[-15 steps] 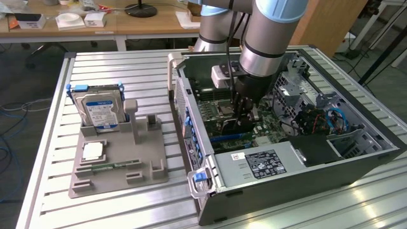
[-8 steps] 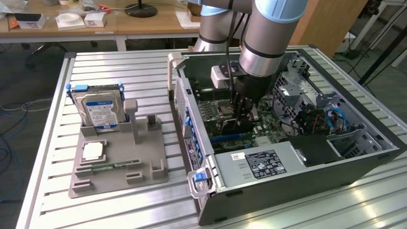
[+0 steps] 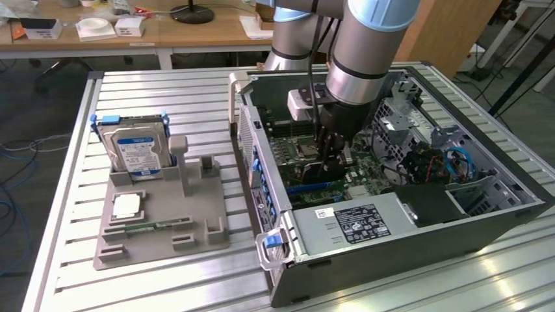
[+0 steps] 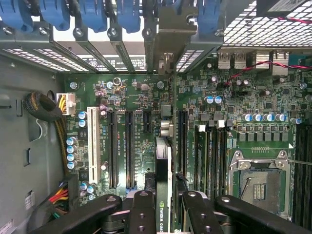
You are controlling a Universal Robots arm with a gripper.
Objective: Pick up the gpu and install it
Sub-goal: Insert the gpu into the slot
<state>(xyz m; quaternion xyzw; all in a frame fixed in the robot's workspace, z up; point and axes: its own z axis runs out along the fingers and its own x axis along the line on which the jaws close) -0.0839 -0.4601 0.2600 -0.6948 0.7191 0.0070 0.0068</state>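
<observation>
The gpu (image 4: 163, 170) is a thin black card seen edge-on in the wrist view, with a green NVIDIA label. Its silver bracket (image 4: 170, 44) reaches up to the row of rear slot openings. My gripper (image 4: 165, 217) is shut on the card's upper edge, one black finger (image 4: 143, 214) on each side. In the exterior view my gripper (image 3: 334, 162) reaches down into the open computer case (image 3: 390, 247), holding the gpu (image 3: 312, 174) upright just over the motherboard (image 3: 364, 182). The slot beneath the card is hidden, so I cannot tell whether it is seated.
Black expansion slots (image 4: 129, 146) and a white slot (image 4: 91, 141) flank the card; the CPU socket (image 4: 258, 183) lies to one side. Blue clips (image 4: 92, 14) line the case's rear. A hard drive (image 3: 134, 149) and a green memory stick (image 3: 156, 226) sit in a grey holder (image 3: 199, 240).
</observation>
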